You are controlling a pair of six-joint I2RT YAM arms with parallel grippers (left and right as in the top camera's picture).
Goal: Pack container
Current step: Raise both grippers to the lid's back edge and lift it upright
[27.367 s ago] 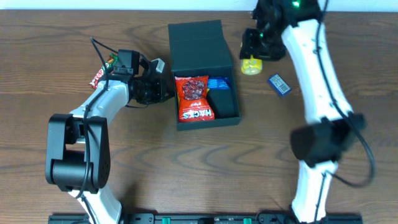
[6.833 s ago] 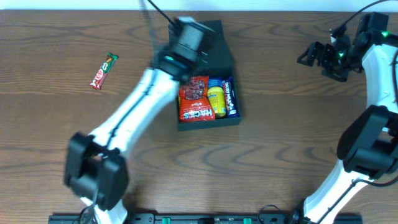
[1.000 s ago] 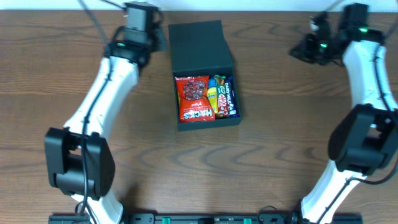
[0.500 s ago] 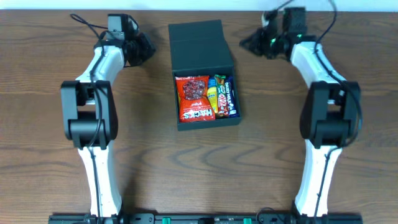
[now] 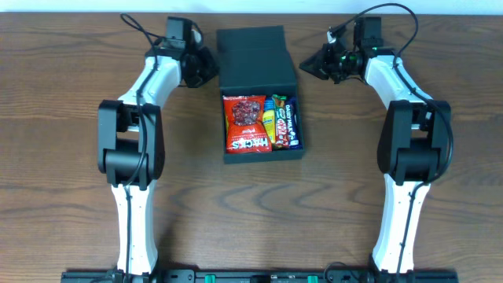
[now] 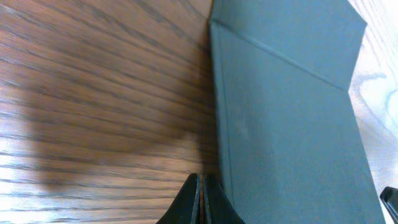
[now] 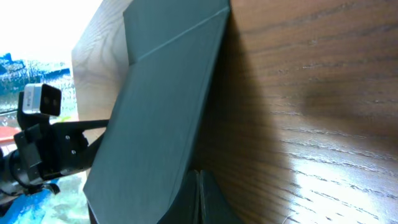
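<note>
The dark teal container (image 5: 264,155) stands open at the table's middle, its flap lid (image 5: 255,59) laid back toward the far edge. Inside lie a red packet (image 5: 245,123), a yellow packet (image 5: 269,127), a red bar (image 5: 280,126) and a blue packet (image 5: 293,122). My left gripper (image 5: 207,67) is shut, its tips at the lid's left edge; in the left wrist view the gripper (image 6: 202,182) sits right beside the lid (image 6: 286,124). My right gripper (image 5: 307,65) is shut at the lid's right edge, and in the right wrist view it (image 7: 198,177) is just short of the lid (image 7: 155,124).
The wooden table (image 5: 377,181) surrounds the box. Both arms reach in from the front and bend toward the far edge. In the right wrist view the left arm's camera (image 7: 40,99) shows across the lid.
Over the last half second both grippers have closed in on the lid's sides, the left moving right, the right moving slightly left. The box's lid has shifted slightly right; its contents have not moved.
</note>
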